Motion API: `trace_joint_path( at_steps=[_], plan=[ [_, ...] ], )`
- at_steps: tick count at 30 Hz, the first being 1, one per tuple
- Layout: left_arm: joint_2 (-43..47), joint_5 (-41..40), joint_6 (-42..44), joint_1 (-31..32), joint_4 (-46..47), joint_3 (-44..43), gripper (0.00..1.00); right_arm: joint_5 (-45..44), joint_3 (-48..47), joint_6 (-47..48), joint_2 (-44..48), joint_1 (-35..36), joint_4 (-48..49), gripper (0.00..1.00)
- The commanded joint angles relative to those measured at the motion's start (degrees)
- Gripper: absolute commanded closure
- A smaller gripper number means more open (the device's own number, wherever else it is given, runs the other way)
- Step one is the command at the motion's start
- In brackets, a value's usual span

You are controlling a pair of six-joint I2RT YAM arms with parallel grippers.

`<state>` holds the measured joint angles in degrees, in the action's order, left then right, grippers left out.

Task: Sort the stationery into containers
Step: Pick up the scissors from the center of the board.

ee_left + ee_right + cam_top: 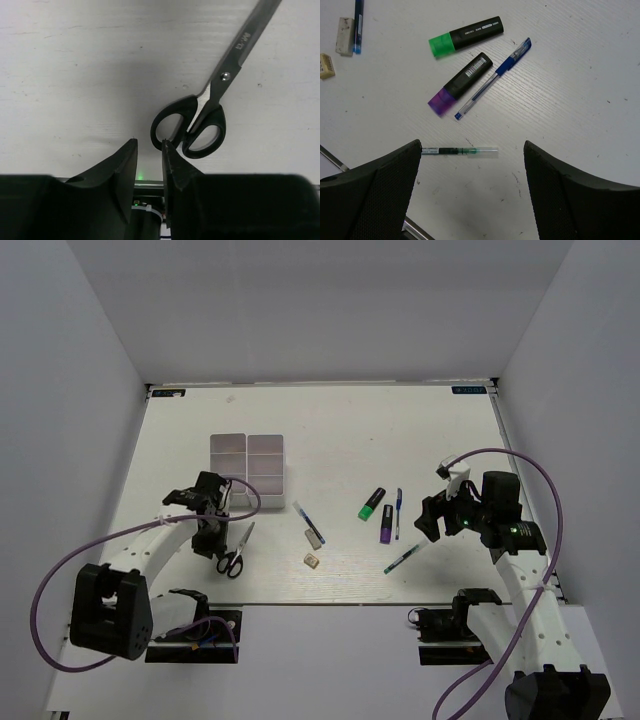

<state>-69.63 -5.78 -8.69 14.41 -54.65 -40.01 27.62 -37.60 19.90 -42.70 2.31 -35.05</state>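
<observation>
Beside the left fingers [172, 165], just off their right-hand tip, the scissors [216, 107] lie flat on the table [75, 75], handles nearest, blades running away slantwise. These fingers stand narrowly parted, holding nothing. The right fingers [385, 190] gape wide above the green pen [460, 150].

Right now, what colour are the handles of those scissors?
The scissors have black handles and silver blades. They show best in the left wrist view.
</observation>
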Motion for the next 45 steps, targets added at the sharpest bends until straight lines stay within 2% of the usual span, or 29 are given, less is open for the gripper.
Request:
trace_joint_path(
  at_steps=[1, 5, 14, 30, 39, 41, 42, 45],
  plan=[
    [2.7, 3.1, 0.2, -2.9, 3.8, 2.3, 0.64, 1.3, -0.8, 0.4, 0.7, 0.1, 0.2, 0.15],
    [1.6, 5.7, 0.2, -5.6, 4.8, 2.7, 0.70, 1.3, -0.7, 0.4, 0.4, -0.1, 0.2, 0.15],
    [-0.8, 8.8, 0.8, -5.9, 5.6, 2.6, 0.71, 1.0, -0.8, 0.4, 0.7, -0.2, 0.1, 0.15],
    [-3.6, 4.6, 2.0, -6.2, 7.8, 3.5, 0.72, 1.5, -0.9, 0.3, 1.4, -0.1, 0.0, 0.14],
    [-4.8, 3.3, 3.2, -6.2, 12.1, 6.3, 0.72, 1.7, -0.9, 0.3, 1.9, 0.0, -0.2, 0.14],
    [-5.0, 3.7, 3.4, -6.2, 13.2, 6.7, 0.71, 1.7, -0.9, 0.2, 2.0, 0.0, -0.2, 0.14],
    [-5.0, 3.4, 3.5, -6.1, 13.9, 7.4, 0.67, 1.7, -0.9, 0.2, 2.2, 0.0, -0.2, 0.14],
    [-5.8, 3.0, 3.4, -6.1, 14.5, 7.7, 0.67, 1.8, -1.0, 0.3, 2.4, -0.2, -0.2, 0.14]
  ],
)
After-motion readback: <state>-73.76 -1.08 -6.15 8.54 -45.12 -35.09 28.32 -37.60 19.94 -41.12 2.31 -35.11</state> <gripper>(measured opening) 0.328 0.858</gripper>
